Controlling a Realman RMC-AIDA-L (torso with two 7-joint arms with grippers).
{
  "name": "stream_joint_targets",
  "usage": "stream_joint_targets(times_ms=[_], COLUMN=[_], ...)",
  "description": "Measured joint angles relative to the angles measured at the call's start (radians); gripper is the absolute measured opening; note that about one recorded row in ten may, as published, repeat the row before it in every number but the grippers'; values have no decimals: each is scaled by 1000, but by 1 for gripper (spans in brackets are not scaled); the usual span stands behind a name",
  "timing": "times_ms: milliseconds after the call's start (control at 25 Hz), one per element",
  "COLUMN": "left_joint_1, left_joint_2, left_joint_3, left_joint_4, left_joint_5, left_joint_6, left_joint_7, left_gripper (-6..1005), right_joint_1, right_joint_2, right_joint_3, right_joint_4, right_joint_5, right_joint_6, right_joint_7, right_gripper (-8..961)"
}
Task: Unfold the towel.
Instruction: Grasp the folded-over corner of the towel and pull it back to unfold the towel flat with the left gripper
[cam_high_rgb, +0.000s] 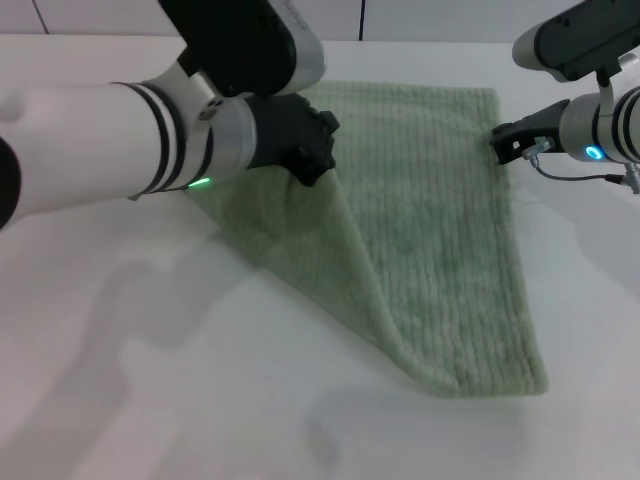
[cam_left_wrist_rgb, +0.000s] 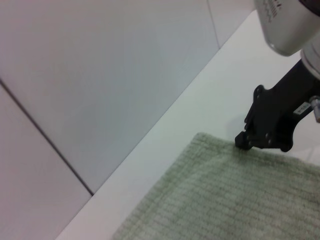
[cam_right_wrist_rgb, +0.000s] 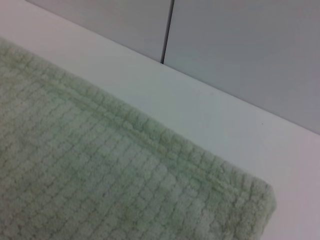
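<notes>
The pale mint-green towel (cam_high_rgb: 440, 250) lies on the white table, with its left part lifted into a sloping flap. My left gripper (cam_high_rgb: 312, 165) is shut on that flap's edge and holds it above the table, left of the towel's middle. My right gripper (cam_high_rgb: 498, 143) sits at the towel's far right corner, touching its edge. The left wrist view shows the towel (cam_left_wrist_rgb: 225, 200) with the right gripper (cam_left_wrist_rgb: 243, 142) at that corner. The right wrist view shows the towel's hemmed corner (cam_right_wrist_rgb: 100, 190) lying flat.
The white table (cam_high_rgb: 150, 400) spreads to the left and in front of the towel. A grey panelled wall (cam_left_wrist_rgb: 100, 75) stands right behind the table's far edge, also in the right wrist view (cam_right_wrist_rgb: 240, 50).
</notes>
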Motion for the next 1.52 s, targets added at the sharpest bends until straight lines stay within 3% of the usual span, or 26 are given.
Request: stream_joint_targets(times_ms=[400,1520], left_joint_1=[82,180], left_joint_2=[0,2], left_joint_3=[-9,-50], left_joint_4=[-60,-89], left_joint_5=[24,25], left_joint_6=[-10,-54], left_joint_7=[1,17], left_gripper=[1,2], right_joint_1=[-1,-3], right_joint_2=[0,0], right_joint_3=[0,2], right_joint_4=[0,0], right_joint_5=[0,0], right_joint_6=[-2,-1], right_joint_7=[0,0], right_gripper=[2,2])
